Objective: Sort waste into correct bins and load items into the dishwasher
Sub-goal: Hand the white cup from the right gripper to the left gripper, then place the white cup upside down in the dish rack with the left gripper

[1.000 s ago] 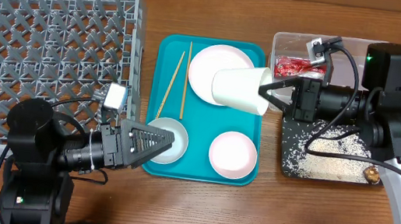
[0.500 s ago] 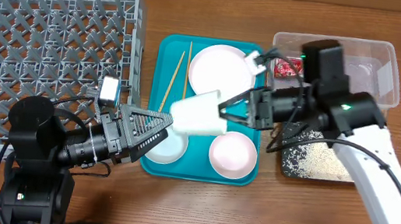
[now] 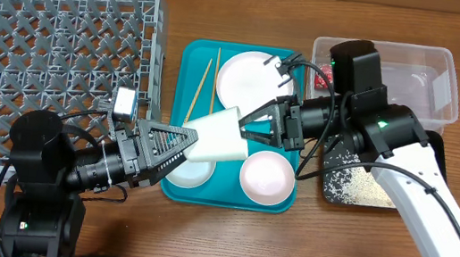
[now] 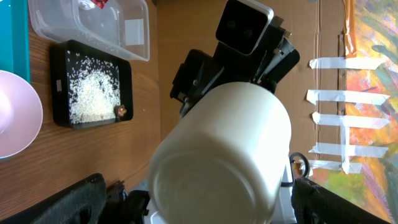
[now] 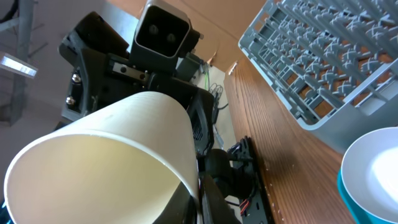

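Currently, the small cup (image 3: 215,135) is gripped at its rim by the closed right tool (image 3: 252,132) and held sideways above the teal tray (image 3: 191,69). Its base is turned toward the left tool (image 3: 182,146), whose fingers are spread apart. A brown wooden table (image 3: 214,243) is seen beneath, and taped cardboard (image 4: 323,31) behind.

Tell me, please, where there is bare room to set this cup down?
The grey dish rack is wholly bare inside. So is the table in front of the teal tray. That tray is crowded: large plate, small plate, bowl, chopsticks.
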Motion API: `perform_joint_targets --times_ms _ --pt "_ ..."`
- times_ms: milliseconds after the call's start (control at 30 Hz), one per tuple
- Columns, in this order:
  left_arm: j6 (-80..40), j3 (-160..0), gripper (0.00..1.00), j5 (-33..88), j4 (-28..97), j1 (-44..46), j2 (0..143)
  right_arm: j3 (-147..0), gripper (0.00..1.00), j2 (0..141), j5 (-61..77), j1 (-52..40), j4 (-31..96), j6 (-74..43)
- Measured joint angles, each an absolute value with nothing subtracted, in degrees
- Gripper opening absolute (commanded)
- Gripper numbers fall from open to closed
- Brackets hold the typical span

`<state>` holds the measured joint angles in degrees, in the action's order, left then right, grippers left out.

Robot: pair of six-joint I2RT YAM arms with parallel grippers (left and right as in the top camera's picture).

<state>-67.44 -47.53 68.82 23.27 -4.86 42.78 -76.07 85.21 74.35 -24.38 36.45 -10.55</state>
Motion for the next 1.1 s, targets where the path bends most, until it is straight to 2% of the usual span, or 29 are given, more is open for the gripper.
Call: perform_joint_targets --times_ms 400,467,633,667,733,833,967,1100 --pt "-67.5 -47.5 0.89 68.7 23.4 -4.9 42.8 -75.9 0.04 89.3 73.1 -29.4 28.4 -15.8" --pt "-67.4 -47.5 0.83 68.7 23.6 -4.9 42.8 -75.9 0.04 89.4 73.1 -29.5 28.4 -16.1" --pt "-67.7 -47.5 0.5 68.8 23.4 -4.9 42.8 -75.9 0.05 89.4 73.6 -29.5 28.7 -16.7" --pt "-67.7 -47.5 0.47 68.8 23.4 -4.9 42.8 -75.9 0.12 89.4 73.7 -29.5 28.8 -16.8" --pt "-67.6 -47.5 0.47 68.9 23.2 -4.9 42.8 -75.9 0.41 89.4 73.5 -29.4 28.8 -17.0" --pt "-67.6 -47.5 0.51 68.8 23.6 -4.9 42.8 -75.9 0.61 89.4 73.0 -29.4 28.8 -17.1" --pt "-67.6 -47.5 0.55 68.6 21.1 -4.9 42.9 -75.9 0.74 89.4 72.0 -29.3 29.5 -16.9" --pt "-67.2 -47.0 0.59 67.0 10.9 -4.9 43.2 -76.4 0.75 89.2 67.2 -26.1 36.0 -16.5"
